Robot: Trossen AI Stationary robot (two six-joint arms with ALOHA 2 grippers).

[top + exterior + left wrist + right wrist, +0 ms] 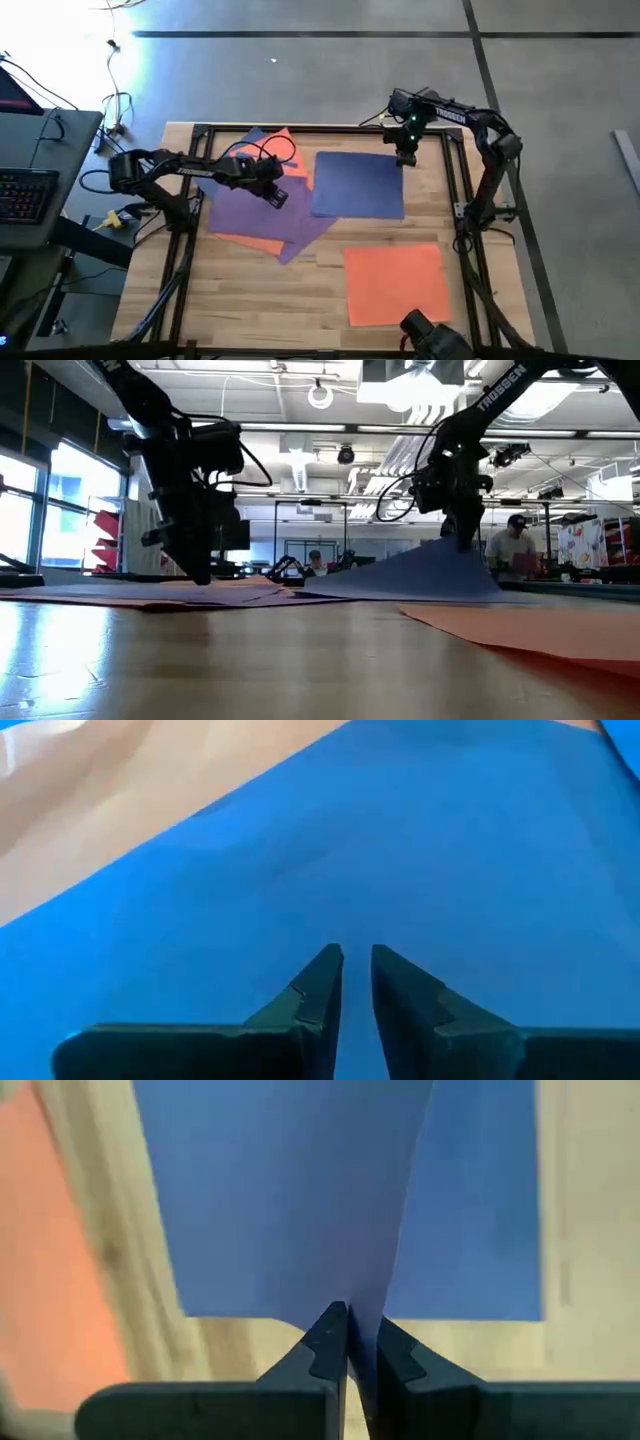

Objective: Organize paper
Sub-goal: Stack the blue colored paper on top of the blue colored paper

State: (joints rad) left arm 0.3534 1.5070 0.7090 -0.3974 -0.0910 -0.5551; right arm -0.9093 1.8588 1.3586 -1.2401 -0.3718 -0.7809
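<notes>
Blue paper (357,184): edge pinched, lifted by right end effector (406,159) for moving; left end effector (276,196) nearly closed, empty, pinning purple paper (262,215)

The blue paper (300,1200) pinched between the right arm's fingers (325,1350) looks thin, smooth and matt. Those fingers look like dark, hard plastic, a bit shiny. Under the paper, the table (250,300) is pale wood with a smooth, slightly shiny top.

Blue paper (358,184) pinched up; orange sheet (395,283) flat.
</notes>
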